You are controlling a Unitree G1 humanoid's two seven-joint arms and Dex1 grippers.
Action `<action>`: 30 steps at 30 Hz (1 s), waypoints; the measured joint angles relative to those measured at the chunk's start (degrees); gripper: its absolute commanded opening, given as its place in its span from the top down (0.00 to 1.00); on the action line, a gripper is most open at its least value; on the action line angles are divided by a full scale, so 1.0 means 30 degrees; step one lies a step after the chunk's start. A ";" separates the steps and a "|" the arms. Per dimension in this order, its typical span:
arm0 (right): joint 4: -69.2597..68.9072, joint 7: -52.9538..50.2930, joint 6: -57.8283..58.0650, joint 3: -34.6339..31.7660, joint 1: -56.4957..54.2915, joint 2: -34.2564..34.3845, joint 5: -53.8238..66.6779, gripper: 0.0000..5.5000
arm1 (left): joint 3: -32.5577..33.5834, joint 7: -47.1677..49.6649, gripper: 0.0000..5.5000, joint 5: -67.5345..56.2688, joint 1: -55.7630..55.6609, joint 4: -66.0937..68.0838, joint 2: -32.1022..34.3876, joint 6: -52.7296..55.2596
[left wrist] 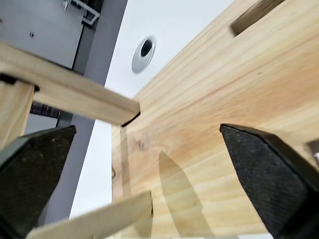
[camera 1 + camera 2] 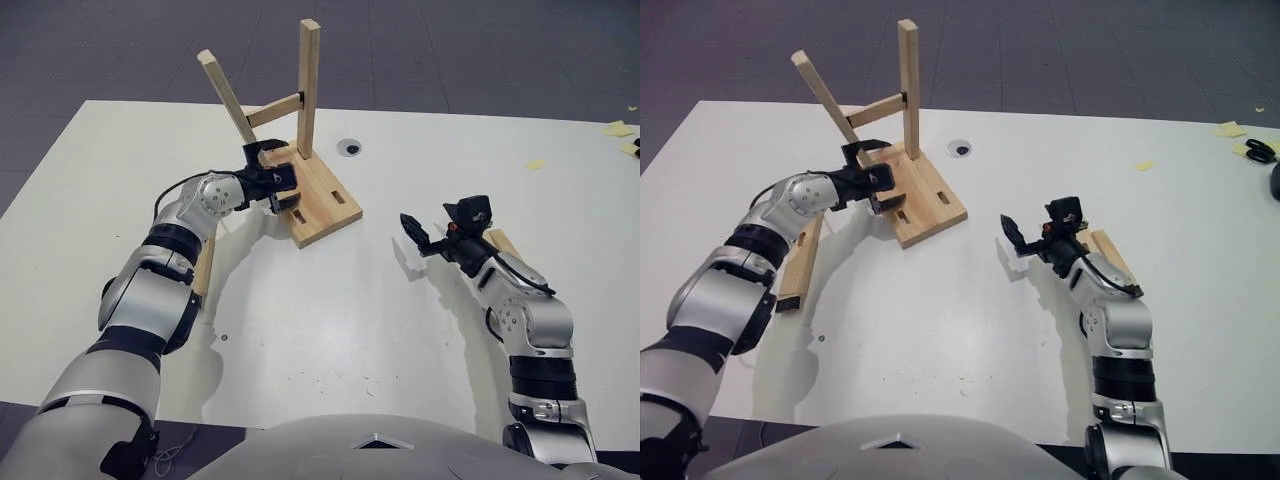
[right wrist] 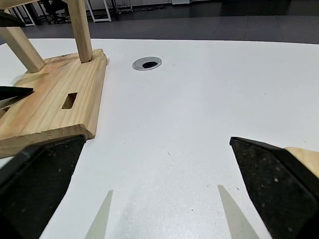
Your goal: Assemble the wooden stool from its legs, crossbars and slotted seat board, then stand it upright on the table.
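The pale slotted wooden seat board (image 2: 325,205) was found flat on the white table (image 2: 330,330), just left of centre, with two upright legs (image 2: 310,90) and one crossbar (image 2: 273,109) fitted. Two slots were judged unfilled, and loose wooden pieces (image 2: 800,262) were noted beside the arms. The left gripper (image 2: 272,180), over the board's left edge, and the right gripper (image 2: 418,235), near right, were seen spread wide, nothing held.

Two legs (image 2: 309,90) atop seat board (image 2: 328,208)
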 measured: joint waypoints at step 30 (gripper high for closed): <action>0.0426 -0.0065 -0.0004 -0.0612 -0.0350 -0.0402 -0.0045 0.02 | 1.3265 0.7025 0.02 -1.0319 0.2198 -1.8751 0.3867 1.4826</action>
